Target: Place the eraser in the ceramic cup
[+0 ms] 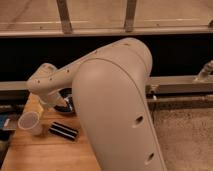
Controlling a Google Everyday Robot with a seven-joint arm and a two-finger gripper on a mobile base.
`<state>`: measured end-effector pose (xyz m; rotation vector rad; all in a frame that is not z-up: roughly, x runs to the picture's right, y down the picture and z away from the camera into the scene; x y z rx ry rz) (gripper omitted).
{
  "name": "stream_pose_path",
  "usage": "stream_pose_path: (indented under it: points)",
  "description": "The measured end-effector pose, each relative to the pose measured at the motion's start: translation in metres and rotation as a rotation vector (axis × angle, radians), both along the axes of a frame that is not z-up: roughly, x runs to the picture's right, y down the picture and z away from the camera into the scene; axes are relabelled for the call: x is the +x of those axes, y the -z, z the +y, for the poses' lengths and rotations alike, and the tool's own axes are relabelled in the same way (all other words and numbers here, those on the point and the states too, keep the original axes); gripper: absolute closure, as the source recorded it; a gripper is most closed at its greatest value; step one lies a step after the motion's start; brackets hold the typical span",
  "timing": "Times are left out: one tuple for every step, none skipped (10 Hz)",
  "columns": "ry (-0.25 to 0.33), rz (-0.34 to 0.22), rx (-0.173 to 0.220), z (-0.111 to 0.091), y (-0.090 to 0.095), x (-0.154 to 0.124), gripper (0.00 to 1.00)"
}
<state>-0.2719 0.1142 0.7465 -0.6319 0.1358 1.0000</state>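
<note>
Gripper [45, 109] sits just above and right of the ceramic cup [31, 123], jaws spread wide, holding nothing. You see the cup upright on the wooden table [45, 152]. The eraser [63, 131] lies flat just right of the cup, outside it, not touching. The dark bowl [66, 104] is behind the eraser, half hidden by the arm [115, 110]; you can't tell its contents. The arm's bulk blocks your view right of the cup.
</note>
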Motion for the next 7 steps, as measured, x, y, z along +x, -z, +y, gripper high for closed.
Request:
stream_pose_path:
  points:
    - [0.001,-0.005,-0.007,0.006,0.000,0.000,0.29]
    - [0.004,-0.007,-0.017,0.011,-0.001,0.000,0.29]
    - [0.037,-0.026,-0.078,0.039,-0.016,-0.005,0.29]
    - [0.044,-0.037,-0.101,0.048,-0.019,-0.007,0.29]
    - [0.043,-0.037,-0.101,0.048,-0.019,-0.007,0.29]
    - [0.041,-0.035,-0.101,0.047,-0.020,-0.005,0.29]
    - [0.041,-0.034,-0.101,0.047,-0.020,-0.005,0.29]
